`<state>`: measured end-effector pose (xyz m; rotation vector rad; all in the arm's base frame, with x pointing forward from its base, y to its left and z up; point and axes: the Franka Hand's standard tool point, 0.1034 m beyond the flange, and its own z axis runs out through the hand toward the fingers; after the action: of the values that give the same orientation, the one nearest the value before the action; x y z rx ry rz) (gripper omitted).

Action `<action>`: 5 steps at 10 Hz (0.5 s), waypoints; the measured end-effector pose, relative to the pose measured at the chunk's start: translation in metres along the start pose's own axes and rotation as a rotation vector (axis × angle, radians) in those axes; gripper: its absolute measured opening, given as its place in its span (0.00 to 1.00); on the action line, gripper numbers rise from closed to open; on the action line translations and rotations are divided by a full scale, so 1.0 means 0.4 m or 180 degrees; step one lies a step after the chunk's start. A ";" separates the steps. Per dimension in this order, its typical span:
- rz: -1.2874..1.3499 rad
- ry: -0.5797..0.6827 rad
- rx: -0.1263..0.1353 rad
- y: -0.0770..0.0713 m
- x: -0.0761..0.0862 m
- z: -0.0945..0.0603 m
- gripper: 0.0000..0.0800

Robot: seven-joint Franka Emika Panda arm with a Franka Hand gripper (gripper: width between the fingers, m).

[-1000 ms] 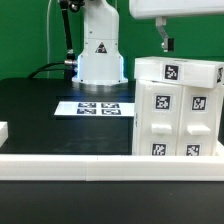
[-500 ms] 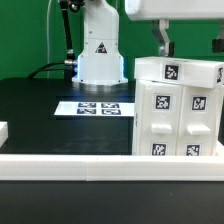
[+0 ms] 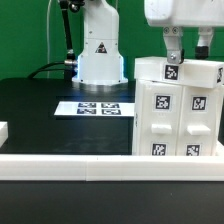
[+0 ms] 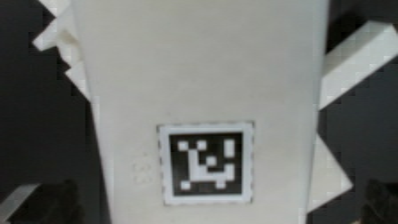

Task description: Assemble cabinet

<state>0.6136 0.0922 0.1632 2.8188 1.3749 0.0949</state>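
The white cabinet stands at the exterior view's right and carries several black marker tags on its front and top. My gripper hangs right above its top edge, open, with one finger and the other set apart over the top panel. In the wrist view the cabinet's white top panel fills the middle, with one tag on it. My gripper straddles the panel, and the dark fingertips show at either side of it. Nothing is gripped.
The marker board lies flat on the black table in front of the robot's white base. A white rail runs along the near edge. A small white block sits at the exterior view's left edge.
My gripper has moved down and toward the exterior view's left, staying above the cabinet's top. The cabinet has not moved.
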 end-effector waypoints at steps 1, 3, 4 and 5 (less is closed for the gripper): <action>-0.0091 -0.0013 0.0005 0.000 -0.007 0.007 1.00; -0.0040 -0.0023 0.0002 -0.002 -0.020 0.023 1.00; -0.0023 -0.0016 -0.0011 -0.002 -0.023 0.028 1.00; -0.0002 -0.0015 -0.0014 -0.001 -0.023 0.028 1.00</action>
<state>0.6082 0.0854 0.1516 2.8132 1.3729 0.0911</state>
